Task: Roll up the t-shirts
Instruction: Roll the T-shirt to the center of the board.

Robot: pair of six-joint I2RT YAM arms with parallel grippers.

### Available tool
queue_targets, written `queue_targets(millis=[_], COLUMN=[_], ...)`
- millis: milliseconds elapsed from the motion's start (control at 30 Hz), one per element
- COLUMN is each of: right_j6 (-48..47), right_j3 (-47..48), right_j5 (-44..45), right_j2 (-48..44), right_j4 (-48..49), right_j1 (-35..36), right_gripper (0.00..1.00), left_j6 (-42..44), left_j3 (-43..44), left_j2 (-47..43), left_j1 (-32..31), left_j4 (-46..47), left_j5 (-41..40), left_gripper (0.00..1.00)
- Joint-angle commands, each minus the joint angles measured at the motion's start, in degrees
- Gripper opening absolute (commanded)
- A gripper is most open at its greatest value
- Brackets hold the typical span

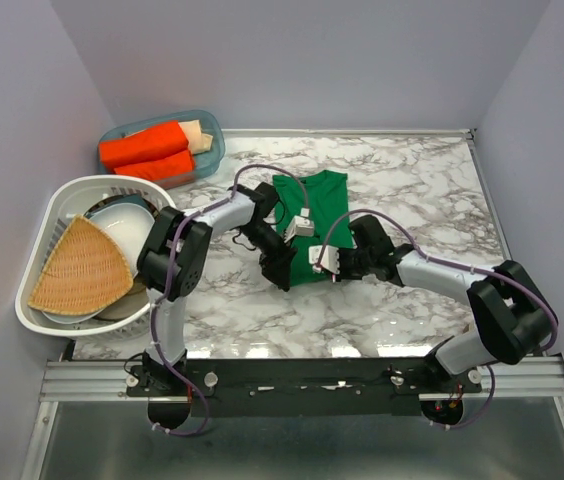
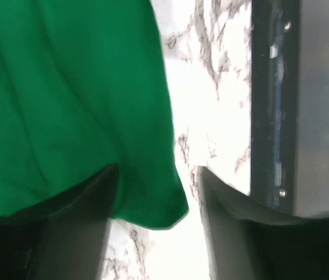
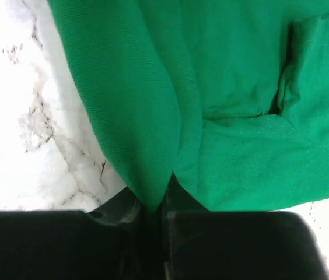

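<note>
A green t-shirt point(image 1: 312, 205) lies folded into a narrow strip in the middle of the marble table point(image 1: 412, 180). My left gripper point(image 1: 280, 268) is at the shirt's near left corner. In the left wrist view it point(image 2: 153, 198) is open, with the shirt's corner point(image 2: 147, 201) hanging between the fingers point(image 2: 83, 233) and touching the left one. My right gripper point(image 1: 345, 262) is at the shirt's near right edge. In the right wrist view it point(image 3: 156, 204) is shut on a pinched fold of the green shirt point(image 3: 153, 116).
A blue bin point(image 1: 212, 135) with orange rolled cloths point(image 1: 147, 150) stands at the back left. A white basket point(image 1: 62, 200) with a wicker mat point(image 1: 77, 270) and bowls sits at the left. The metal rail point(image 2: 275, 105) runs along the table's near edge.
</note>
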Motion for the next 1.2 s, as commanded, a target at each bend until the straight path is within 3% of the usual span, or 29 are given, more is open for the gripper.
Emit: queue_targets(millis=[0,133,300,333,367,733,933,1167], right_j6=[3.17,5.55,8.53,8.89,8.98,13.99,14.87,13.81], right_j3=[-0.90,0.07,1.39,1.30,1.39,3.85,4.73,5.26], right_j5=[-0.79,-3.00,-3.09,-3.09,-3.35,-5.19,-7.04,-7.83], right_j2=[-1.27,-0.84,0.83,0.92,0.75,1.45,1.10,0.31], right_j4=[1.80,-1.45,-4.44,-4.53,-4.27,-7.25,-8.58,-10.07], right_j1=[0.32,0.24,0.24,0.24,0.24,-0.55,-1.79,-2.14], right_gripper=[0.12,0.12,0.13,0.13,0.13,0.13,0.13,0.14], left_j6=[-12.45,-24.39,-28.39,-28.83,-29.44,-30.94,-34.98,-34.37], left_j3=[-18.35,-27.18,-31.76,-32.11,-32.38,-34.66,-34.41,-33.52], left_j2=[-17.40,-23.56,-26.74,-26.91,-27.17,-27.96,-27.27,-26.38], left_j1=[0.47,-0.06,-2.60,-3.74,-4.36,-8.93,-9.37,-9.29], left_j4=[26.80,43.93,50.21,51.70,52.32,52.77,51.89,48.64], left_j5=[-7.56,-14.07,-20.74,-21.89,-22.51,-26.03,-30.16,-28.94], left_gripper=[0.86,0.88,0.90,0.99,0.98,0.97,0.90,0.83])
